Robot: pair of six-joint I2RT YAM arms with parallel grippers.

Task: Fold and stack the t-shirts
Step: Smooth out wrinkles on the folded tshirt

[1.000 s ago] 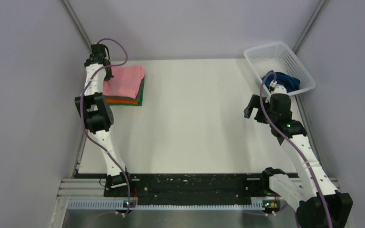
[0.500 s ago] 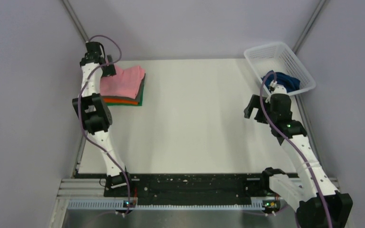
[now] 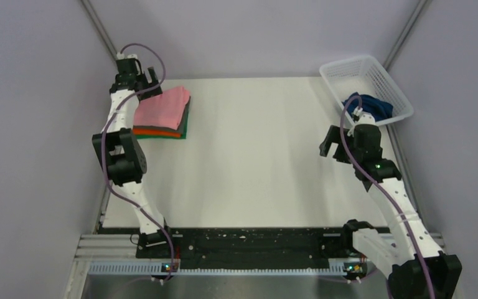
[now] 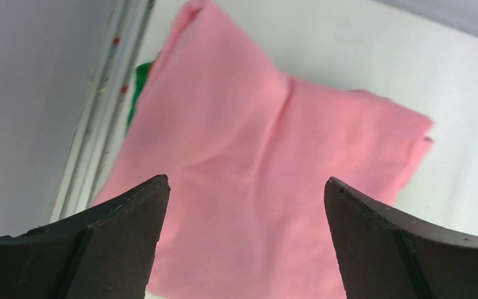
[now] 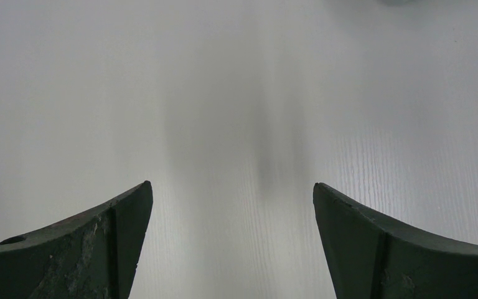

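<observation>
A folded pink t-shirt [image 3: 163, 106] lies on top of a stack at the table's far left, with an orange t-shirt [image 3: 155, 131] and a green t-shirt [image 3: 184, 126] showing at the stack's edges. My left gripper [image 3: 152, 85] hovers open over the stack's far left corner, apart from the cloth. In the left wrist view the pink t-shirt [image 4: 267, 162] fills the space below the open gripper [image 4: 246, 180], with a green edge [image 4: 138, 87] at the left. A navy blue t-shirt [image 3: 371, 106] lies bunched in the basket. My right gripper [image 3: 331, 148] is open and empty above bare table [image 5: 236, 93].
A white lattice basket [image 3: 355, 63] stands at the far right corner, just behind the right arm. A metal rail [image 4: 93, 143] runs along the table's left edge beside the stack. Grey walls close in on both sides.
My left gripper has opened and let go of the pink t-shirt, then shifted slightly right above the stack's corner. The right arm has not moved.
</observation>
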